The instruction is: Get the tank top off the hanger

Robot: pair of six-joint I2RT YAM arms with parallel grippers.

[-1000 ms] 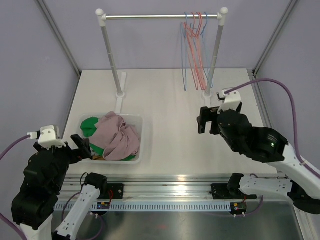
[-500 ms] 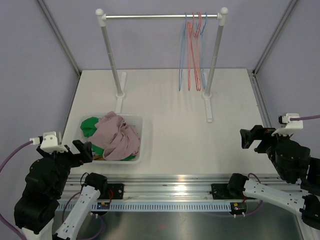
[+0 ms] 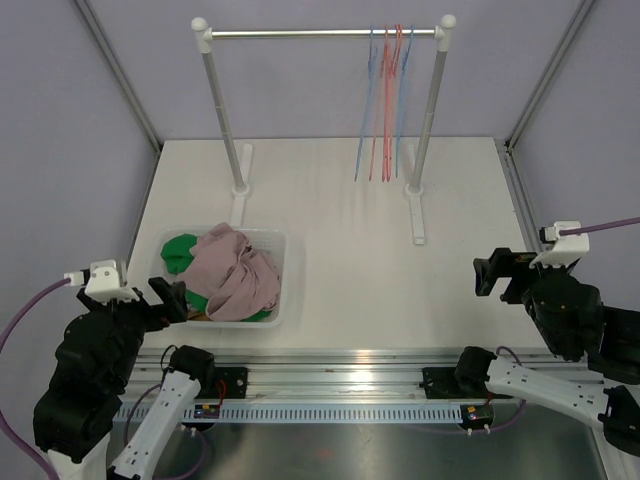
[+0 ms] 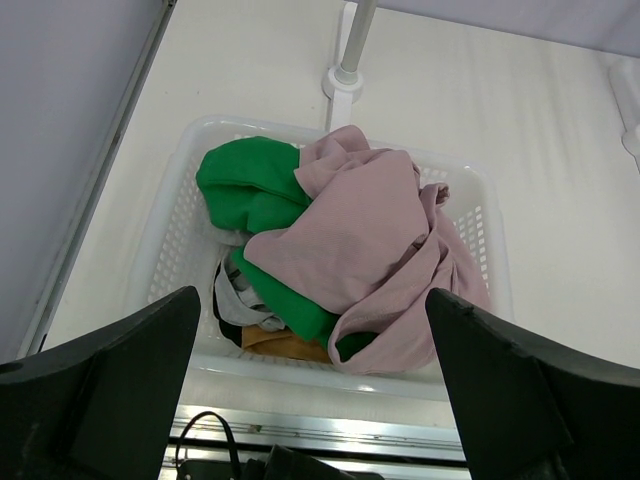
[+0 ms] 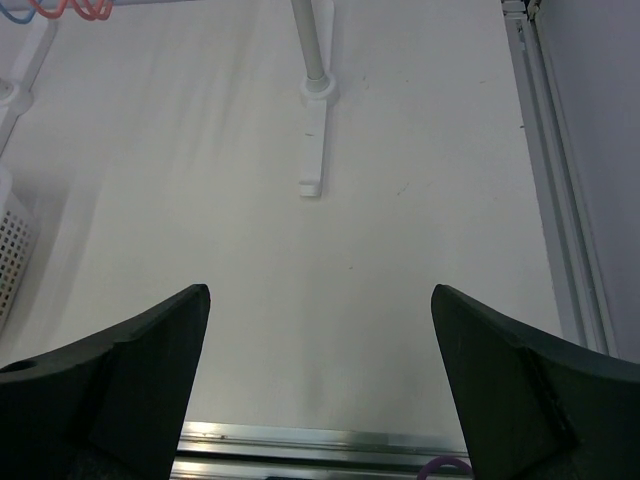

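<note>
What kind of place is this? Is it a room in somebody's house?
Probably not: it looks like a robot test booth made into a tiny laundry corner. A clothes rack holds bare hangers, a white basket is piled with clothes, and two robot arms are bolted at the table's edge.

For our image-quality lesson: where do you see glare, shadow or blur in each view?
Top view: bright glare on the metal rail, lighting otherwise even. Left wrist view: the basket is sharp, the left tool's fingers dark and soft. Right wrist view: faint streaky shadows across the table.
</note>
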